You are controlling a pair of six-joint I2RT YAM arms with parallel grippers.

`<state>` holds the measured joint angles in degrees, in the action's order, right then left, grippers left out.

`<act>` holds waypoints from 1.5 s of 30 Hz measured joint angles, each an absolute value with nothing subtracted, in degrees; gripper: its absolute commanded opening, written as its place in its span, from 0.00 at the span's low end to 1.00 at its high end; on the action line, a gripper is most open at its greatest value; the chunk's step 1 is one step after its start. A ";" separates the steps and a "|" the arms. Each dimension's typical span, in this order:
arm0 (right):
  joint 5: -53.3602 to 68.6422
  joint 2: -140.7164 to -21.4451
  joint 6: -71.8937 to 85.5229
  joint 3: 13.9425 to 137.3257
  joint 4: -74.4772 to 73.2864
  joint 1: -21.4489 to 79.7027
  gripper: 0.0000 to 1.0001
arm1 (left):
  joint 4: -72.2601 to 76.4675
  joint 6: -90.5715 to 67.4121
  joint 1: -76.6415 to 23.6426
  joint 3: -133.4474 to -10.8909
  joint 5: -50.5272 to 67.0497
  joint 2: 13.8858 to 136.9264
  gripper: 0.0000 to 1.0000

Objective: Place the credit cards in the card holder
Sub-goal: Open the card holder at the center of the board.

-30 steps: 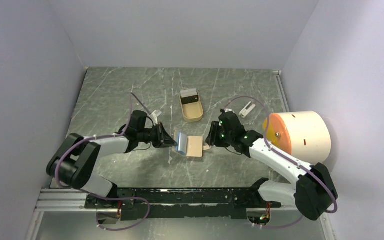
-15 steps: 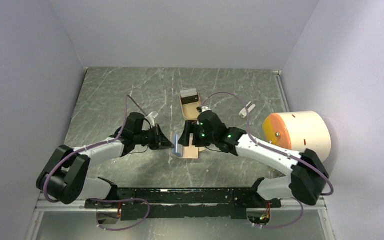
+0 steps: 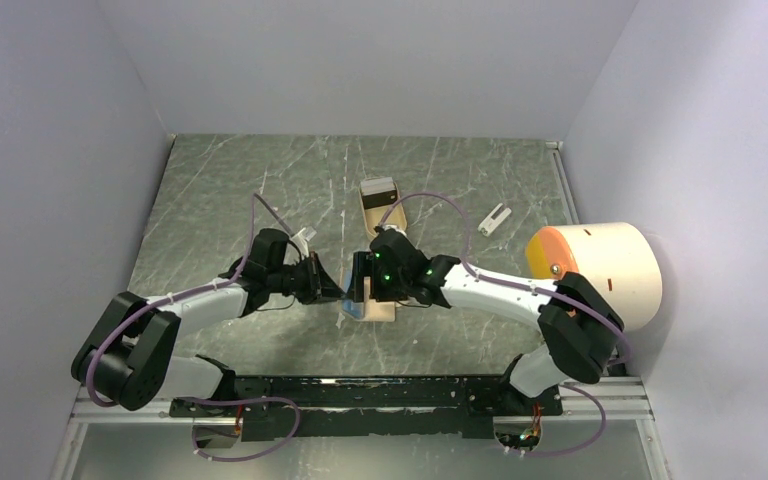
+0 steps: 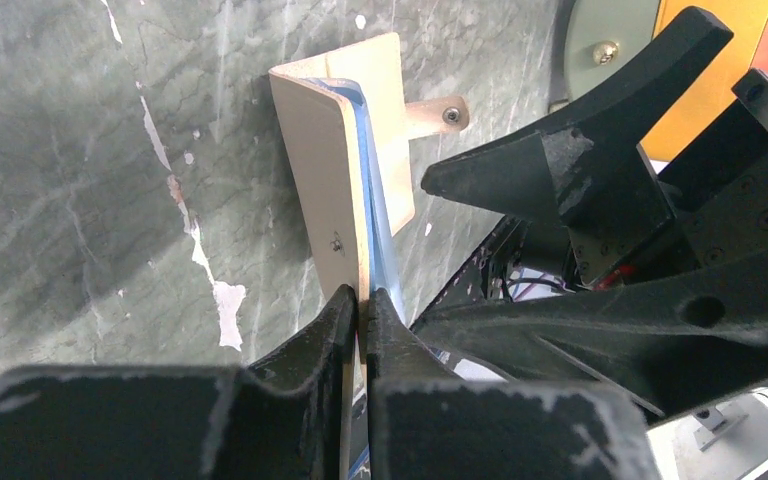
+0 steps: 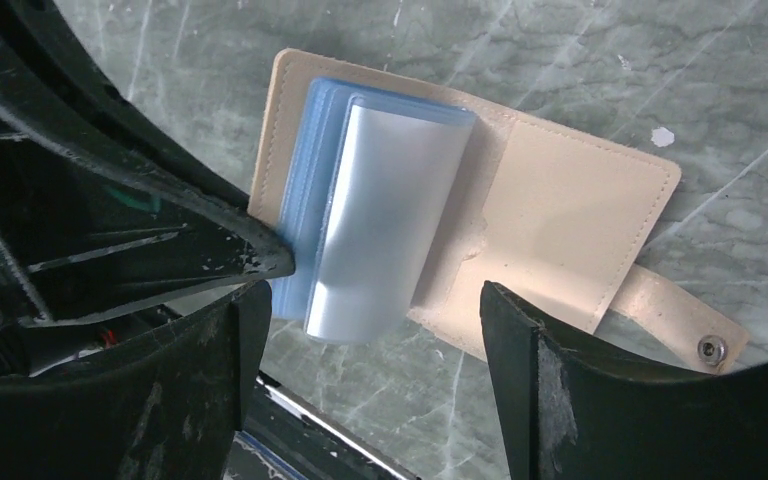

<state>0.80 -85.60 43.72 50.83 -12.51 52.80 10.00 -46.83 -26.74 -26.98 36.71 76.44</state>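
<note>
The tan card holder (image 5: pixel 560 210) lies open on the table, with bluish-silver sleeves (image 5: pixel 380 200) and a snap tab (image 5: pixel 700 345). My left gripper (image 4: pixel 360 300) is shut on the edge of its left flap and holds that flap raised; in the top view it (image 3: pixel 338 288) is at the holder's left side (image 3: pixel 372 305). My right gripper (image 5: pixel 370 390) is open and empty just above the sleeves, and in the top view it (image 3: pixel 360 278) is right next to the left one. The credit cards (image 3: pixel 378 188), white and black, lie in the tan tray (image 3: pixel 388 212) behind.
A large cream cylinder with an orange face (image 3: pixel 600 265) stands at the right. A small white object (image 3: pixel 495 218) lies at the back right. The right arm's black fingers (image 4: pixel 560 170) crowd the left wrist view.
My right gripper has moved left from the holder's right side to above its sleeves, close to my left gripper. My left gripper keeps hold of the flap, which stands more upright.
</note>
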 measured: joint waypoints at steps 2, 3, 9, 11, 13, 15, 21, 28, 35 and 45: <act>0.16 -86.17 43.68 50.83 -12.51 52.80 0.80 | 10.15 -46.92 -26.74 -26.81 36.71 76.44 0.09; -0.05 -86.50 43.66 50.83 -12.51 52.82 0.79 | 10.26 -46.96 -26.74 -26.70 36.73 76.47 0.09; -1.37 -87.88 43.44 50.83 -13.23 52.84 0.79 | 10.72 -47.22 -26.76 -26.44 36.73 76.75 0.09; -2.24 -87.85 43.40 50.83 -13.47 52.86 0.79 | 10.68 -47.18 -26.76 -26.44 36.67 76.75 0.09; -3.36 -87.85 43.24 50.83 -14.02 52.84 0.77 | 10.46 -47.11 -26.76 -26.44 36.58 76.75 0.09; -4.51 -87.77 43.00 50.65 -14.61 52.84 0.76 | 10.11 -46.89 -26.76 -26.44 36.34 76.79 0.09; -7.33 -84.53 42.35 46.33 -15.90 51.68 0.75 | 8.67 -46.30 -26.76 -26.44 35.59 76.95 0.10; -10.41 -80.05 42.19 42.44 -18.33 50.19 0.69 | 7.33 -46.02 -26.76 -26.44 34.59 76.95 0.26; -10.33 -80.29 42.22 41.82 -18.31 50.19 0.68 | 5.69 -45.52 -26.79 -26.52 33.56 76.95 0.44; -9.67 -79.48 42.22 46.33 -21.26 50.19 0.56 | 3.11 -44.07 -26.81 -29.54 33.19 78.04 0.20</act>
<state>-9.67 -79.48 42.22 46.33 -21.26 50.19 3.11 -44.07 -26.81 -29.54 33.19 78.04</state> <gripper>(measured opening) 0.668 0.306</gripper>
